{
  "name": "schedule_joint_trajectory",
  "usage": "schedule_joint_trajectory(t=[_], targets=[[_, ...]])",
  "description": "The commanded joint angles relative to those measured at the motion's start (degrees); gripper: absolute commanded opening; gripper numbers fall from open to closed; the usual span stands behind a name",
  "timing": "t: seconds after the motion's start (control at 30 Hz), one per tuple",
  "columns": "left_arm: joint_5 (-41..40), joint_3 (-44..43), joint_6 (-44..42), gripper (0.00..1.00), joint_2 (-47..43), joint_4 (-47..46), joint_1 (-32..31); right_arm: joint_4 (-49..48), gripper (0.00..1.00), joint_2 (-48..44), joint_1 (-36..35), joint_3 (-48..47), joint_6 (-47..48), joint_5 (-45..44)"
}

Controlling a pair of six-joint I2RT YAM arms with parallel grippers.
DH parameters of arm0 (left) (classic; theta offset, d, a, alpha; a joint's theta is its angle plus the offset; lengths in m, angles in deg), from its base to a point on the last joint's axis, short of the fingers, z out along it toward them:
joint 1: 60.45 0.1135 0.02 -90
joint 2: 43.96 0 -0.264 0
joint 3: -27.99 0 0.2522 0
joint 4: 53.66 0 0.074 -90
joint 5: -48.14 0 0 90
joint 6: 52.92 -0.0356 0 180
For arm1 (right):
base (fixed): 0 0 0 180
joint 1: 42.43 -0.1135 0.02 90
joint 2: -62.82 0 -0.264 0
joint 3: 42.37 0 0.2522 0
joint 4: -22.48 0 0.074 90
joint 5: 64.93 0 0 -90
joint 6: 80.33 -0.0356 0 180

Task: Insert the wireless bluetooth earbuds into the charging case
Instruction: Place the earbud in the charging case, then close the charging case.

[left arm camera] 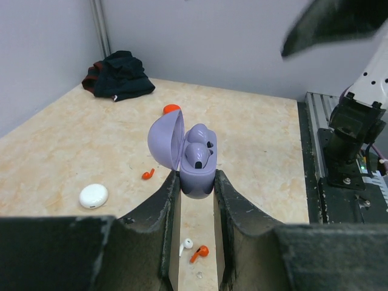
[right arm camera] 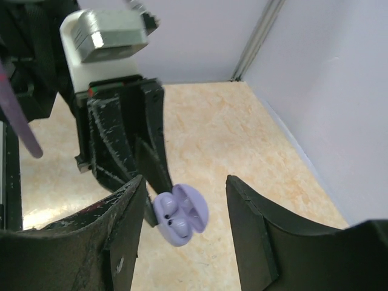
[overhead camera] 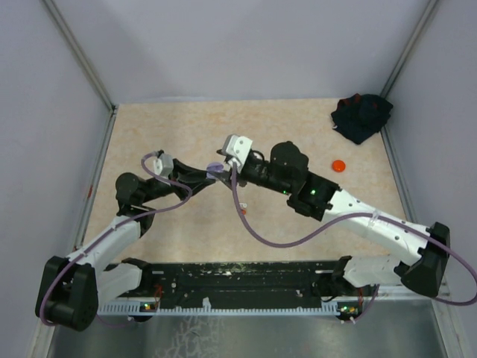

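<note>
**Left gripper (left arm camera: 195, 177) holds case (left arm camera: 197, 187); right gripper (right arm camera: 185, 185) parted**

Left jaws are narrow, pinching the purple case's base above the table (overhead camera: 186, 123) middle, lid up. Two purple earbuds (left arm camera: 196, 154) sit inside it. The right gripper hangs just over the case, jaws apart, gripping nothing. An orange bud (left arm camera: 200, 250) and a white bud (left arm camera: 185, 244) lie loose on the table below. A cloth (overhead camera: 361, 115) sits in the far right corner.

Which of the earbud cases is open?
The lavender case, clamped in the left claw: its lid stands up and two purple earbuds sit inside. The white case and the orange case lie on the table with no lid raised.
</note>
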Motion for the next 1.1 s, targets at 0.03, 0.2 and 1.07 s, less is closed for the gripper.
schedule_joint_trajectory(t=[0.03, 0.2, 1.07], targets=[[4.13, -1.96, -0.70, 0.00, 0.47, -0.18, 0.23, 11.82, 0.58, -1.00, 6.74, -8.75, -9.28, 13.28], [7.02, -2.57, -0.59, 0.00, 1.37, -0.18, 0.19, 16.94, 0.60, 2.31, 11.61, -12.07, -14.86, 23.80], [7.76, -3.79, -1.41, 0.00, 2.56, 3.03, -0.34, 15.78, 0.59, 10.42, 15.81, -12.85, -23.11, 40.97]])
